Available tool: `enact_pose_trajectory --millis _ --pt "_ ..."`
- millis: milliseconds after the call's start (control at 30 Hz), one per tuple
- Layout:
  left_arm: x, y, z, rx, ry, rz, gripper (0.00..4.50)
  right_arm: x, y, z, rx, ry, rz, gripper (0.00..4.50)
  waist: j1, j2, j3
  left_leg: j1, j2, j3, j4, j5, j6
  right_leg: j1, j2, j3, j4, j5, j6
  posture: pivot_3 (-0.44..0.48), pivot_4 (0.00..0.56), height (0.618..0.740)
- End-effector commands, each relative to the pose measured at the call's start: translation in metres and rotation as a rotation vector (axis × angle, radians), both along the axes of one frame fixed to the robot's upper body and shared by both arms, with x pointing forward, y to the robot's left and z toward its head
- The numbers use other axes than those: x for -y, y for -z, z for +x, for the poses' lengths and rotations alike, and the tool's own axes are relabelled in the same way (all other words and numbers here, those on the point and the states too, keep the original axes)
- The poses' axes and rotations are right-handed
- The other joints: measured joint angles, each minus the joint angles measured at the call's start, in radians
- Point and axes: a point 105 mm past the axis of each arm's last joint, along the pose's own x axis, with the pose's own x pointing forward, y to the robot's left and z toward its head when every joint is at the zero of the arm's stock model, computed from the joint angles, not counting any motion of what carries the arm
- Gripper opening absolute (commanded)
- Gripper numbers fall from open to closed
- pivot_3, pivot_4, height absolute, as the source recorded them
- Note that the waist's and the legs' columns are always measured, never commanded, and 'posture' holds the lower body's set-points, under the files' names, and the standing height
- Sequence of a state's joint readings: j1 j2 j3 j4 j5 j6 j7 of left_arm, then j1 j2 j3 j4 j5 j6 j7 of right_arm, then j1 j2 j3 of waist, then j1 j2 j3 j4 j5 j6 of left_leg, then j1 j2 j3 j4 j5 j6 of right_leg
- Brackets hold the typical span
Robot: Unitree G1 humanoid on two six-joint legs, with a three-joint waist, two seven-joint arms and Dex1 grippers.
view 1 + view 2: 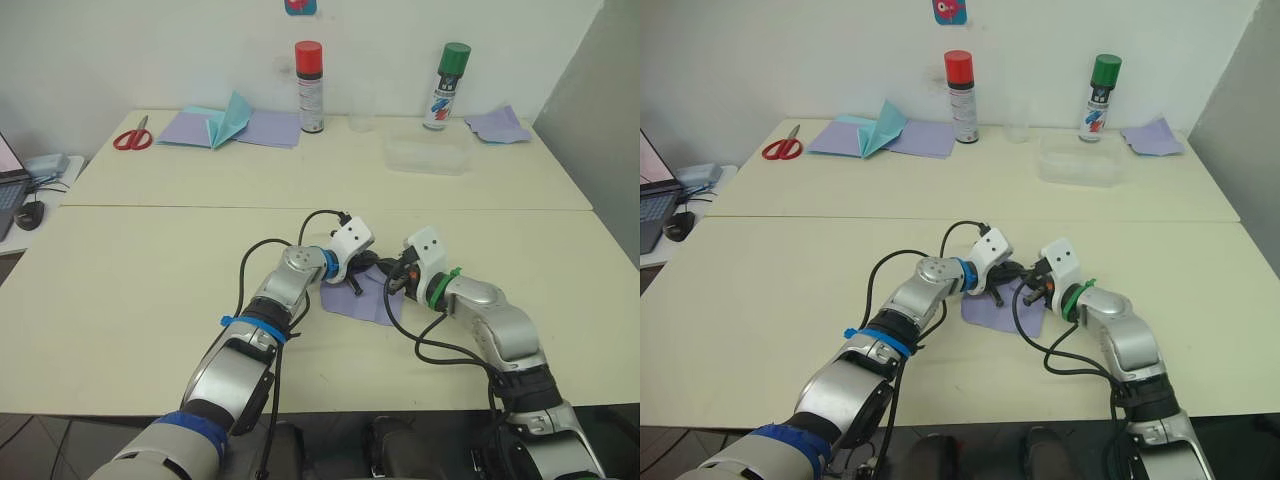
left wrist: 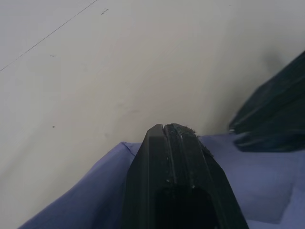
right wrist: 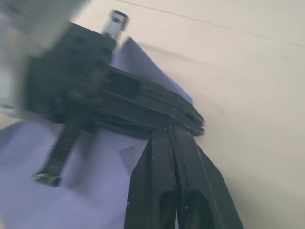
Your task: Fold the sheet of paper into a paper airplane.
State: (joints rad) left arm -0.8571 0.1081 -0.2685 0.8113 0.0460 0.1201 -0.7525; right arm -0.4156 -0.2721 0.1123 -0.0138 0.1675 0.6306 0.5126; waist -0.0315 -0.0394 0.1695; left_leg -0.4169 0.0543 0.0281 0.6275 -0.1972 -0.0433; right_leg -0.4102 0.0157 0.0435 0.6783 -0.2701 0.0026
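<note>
Both closed pincers, left (image 2: 164, 128) and right (image 3: 167, 131), over sheet of paper (image 1: 360, 300).

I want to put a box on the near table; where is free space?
Free: the wide patch left of the left hand, and the strip right of the right hand. Crowded: the middle, where both hands meet on the sheet of paper.

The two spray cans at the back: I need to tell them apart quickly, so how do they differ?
The red-capped spray can has a red cap and a light body; the green-capped spray can has a green cap and a white body. The red-capped one stands to the robot's left of the green-capped one. Both stand upright.
</note>
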Motion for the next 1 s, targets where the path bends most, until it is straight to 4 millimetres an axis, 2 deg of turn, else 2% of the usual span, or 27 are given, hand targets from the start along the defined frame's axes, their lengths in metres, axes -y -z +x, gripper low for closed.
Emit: enact_pose_trajectory --millis 33,167,367,667,800,933,1000 --pt "0.0 0.018 -0.007 -0.046 0.009 0.046 0.0 -0.004 -0.009 0.006 0.052 0.003 -0.007 0.03 0.0 0.0 0.0 0.0 0.0 0.0 0.0 0.0 0.0 0.0 0.0 0.0 0.0 0.0 0.0 0.0 0.15 0.74" --pt "0.001 0.018 -0.007 -0.047 0.014 0.049 0.0 -0.005 0.003 0.005 0.025 -0.001 -0.043 0.03 0.0 0.0 0.0 0.0 0.0 0.0 0.0 0.0 0.0 0.0 0.0 0.0 0.0 0.0 0.0 0.0 0.15 0.74" --pt "0.001 0.02 -0.009 -0.05 0.016 0.053 0.0 0.005 0.022 -0.006 -0.046 0.005 -0.098 0.03 0.0 0.0 0.0 0.0 0.0 0.0 0.0 0.0 0.0 0.0 0.0 0.0 0.0 0.0 0.0 0.0 0.15 0.74" --pt "0.001 0.021 -0.008 -0.05 0.012 0.057 0.0 0.031 0.015 -0.025 -0.061 0.032 -0.105 0.03 0.002 0.0 -0.001 0.0 0.0 0.0 0.0 0.0 0.0 0.001 0.0 0.0 0.0 0.0 0.0 0.0 0.15 0.74" --pt "-0.001 0.021 -0.008 -0.051 0.013 0.057 0.0 0.025 0.004 -0.033 -0.032 -0.017 -0.101 0.03 0.001 0.0 -0.001 0.001 0.0 -0.001 0.0 0.0 0.0 0.001 0.0 0.0 0.0 0.0 0.0 0.0 0.15 0.74" --pt "-0.001 0.02 -0.008 -0.05 0.014 0.057 0.0 0.01 -0.024 -0.022 0.114 -0.027 -0.05 0.03 0.001 0.0 -0.001 0.001 0.0 -0.001 0.0 0.0 0.0 0.001 0.0 0.0 0.0 0.0 0.0 0.0 0.15 0.74" --pt "-0.001 0.02 -0.007 -0.05 0.014 0.057 0.0 0.007 -0.028 -0.016 0.135 -0.011 -0.036 0.03 0.0 0.0 -0.001 0.001 0.0 -0.001 0.0 0.0 0.0 0.001 0.0 0.0 0.0 0.0 0.0 0.0 0.15 0.74"
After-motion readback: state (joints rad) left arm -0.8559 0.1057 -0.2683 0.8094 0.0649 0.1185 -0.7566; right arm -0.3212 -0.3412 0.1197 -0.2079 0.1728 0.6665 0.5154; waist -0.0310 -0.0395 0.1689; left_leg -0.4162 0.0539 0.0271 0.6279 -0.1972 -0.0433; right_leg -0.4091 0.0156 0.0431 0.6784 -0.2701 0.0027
